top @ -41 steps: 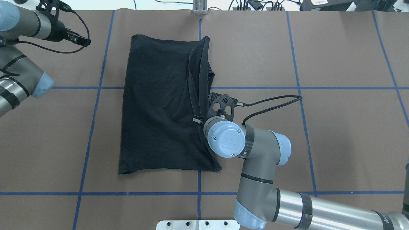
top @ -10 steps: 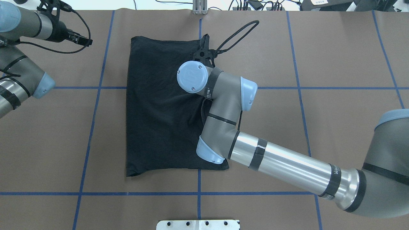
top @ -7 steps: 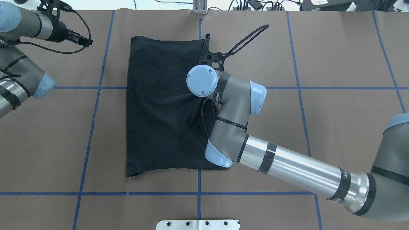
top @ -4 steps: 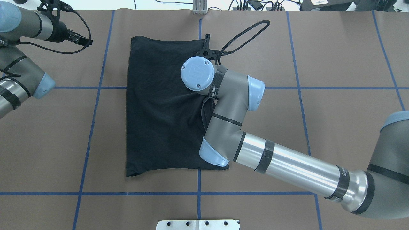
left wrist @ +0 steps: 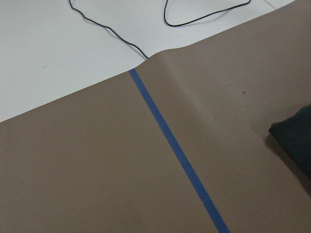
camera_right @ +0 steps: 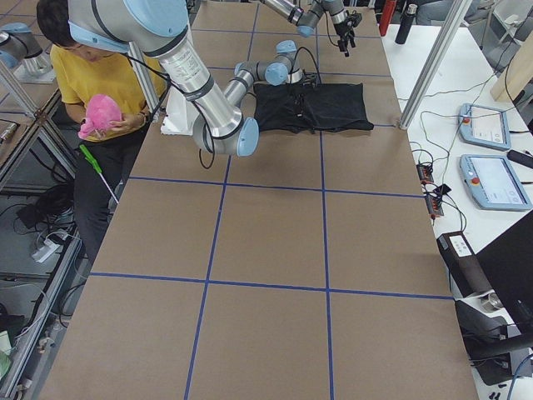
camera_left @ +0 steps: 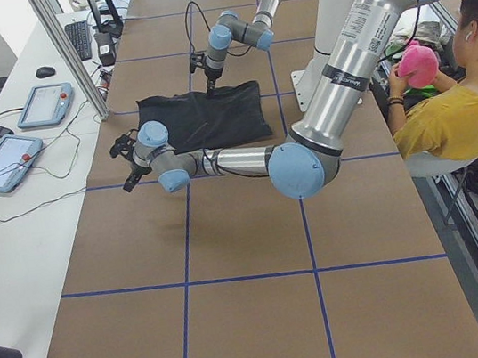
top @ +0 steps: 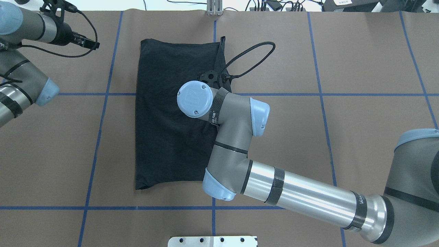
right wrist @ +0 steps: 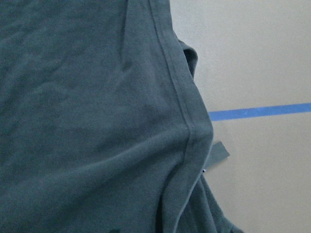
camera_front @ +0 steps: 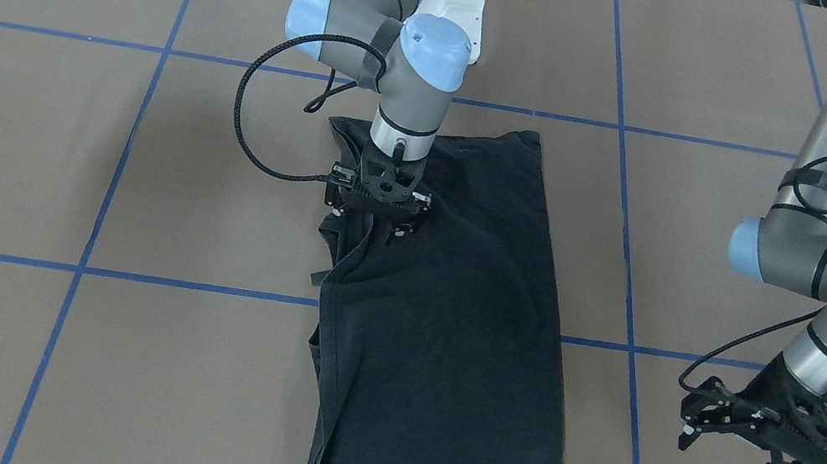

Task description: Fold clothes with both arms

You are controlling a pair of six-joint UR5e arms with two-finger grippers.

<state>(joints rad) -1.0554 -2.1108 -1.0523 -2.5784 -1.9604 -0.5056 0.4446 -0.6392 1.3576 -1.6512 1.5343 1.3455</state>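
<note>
Once drawn back from the far hem to mid-edge of the shirt (camera_front: 450, 315) lying folded mid-table, hovers low with right gripper (camera_front: 368, 222), mostly open, left gripper (camera_front: 728, 459) aside, agape and empty, lengthwise fold seemingly laid.

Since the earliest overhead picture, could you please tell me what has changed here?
The right arm moved from the T-shirt's mid right edge toward its far right corner, then drew back toward mid-edge; the right end effector is now over that edge. The raised flap there lies flatter; the shirt's near end shifted slightly right. No cloth is gripped. The left arm stayed put.
</note>
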